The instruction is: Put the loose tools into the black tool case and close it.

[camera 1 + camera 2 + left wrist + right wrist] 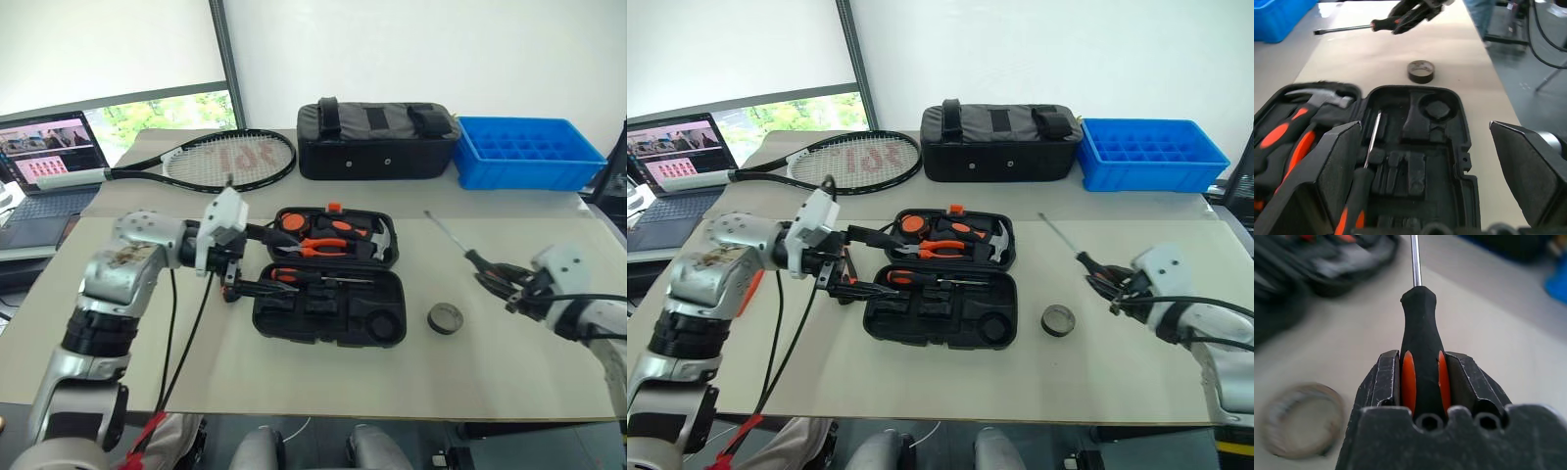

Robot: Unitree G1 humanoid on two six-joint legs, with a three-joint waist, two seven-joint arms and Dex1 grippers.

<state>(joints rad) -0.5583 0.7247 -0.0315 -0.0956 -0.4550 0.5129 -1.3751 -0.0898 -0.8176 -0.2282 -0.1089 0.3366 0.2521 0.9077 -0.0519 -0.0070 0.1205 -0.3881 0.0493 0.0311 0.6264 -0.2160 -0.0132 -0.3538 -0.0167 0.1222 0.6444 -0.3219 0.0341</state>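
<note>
Gripping the screwdriver by its handle, the right gripper is clamped so the shaft points free toward the case, which lies open at table centre, ready for loading. Left gripper hangs released at the case's 9 o'clock edge. Tape roll sits at 3 o'clock.

Soft, even daylight is flooding in from the window at eleven o'clock, leaving only faint shadows on the table. The right wrist view is blurring around the sharp screwdriver handle, with the tape roll at eight o'clock smearing.
</note>
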